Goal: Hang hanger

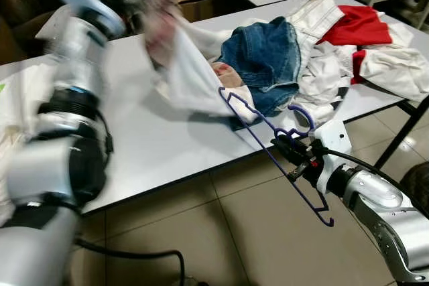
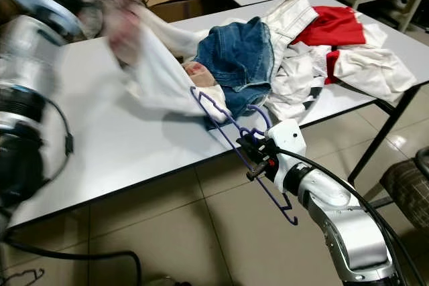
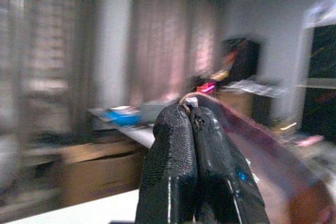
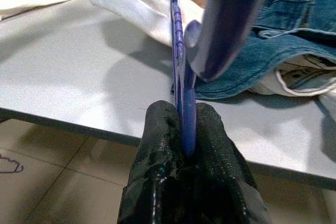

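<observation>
Over the near edge of the white table (image 1: 154, 145), in the head views, the right gripper (image 1: 293, 154) held a purple hanger (image 1: 268, 149) by its neck. One end of the hanger reached in front of a white garment (image 1: 194, 78); the other end hung past the table edge above the tiled floor (image 1: 255, 232). The left gripper (image 1: 144, 15), blurred, was raised above the table with the top of that white garment pinched in it. A heap of clothes lay behind, with blue jeans (image 1: 268, 55) and a red cloth (image 1: 355, 25).

From the left wrist, the black fingers (image 3: 173, 156) were pressed together on a fold of fabric.

From the right wrist, the fingers (image 4: 157, 150) were clamped on the hanger, the table just beyond them.
</observation>
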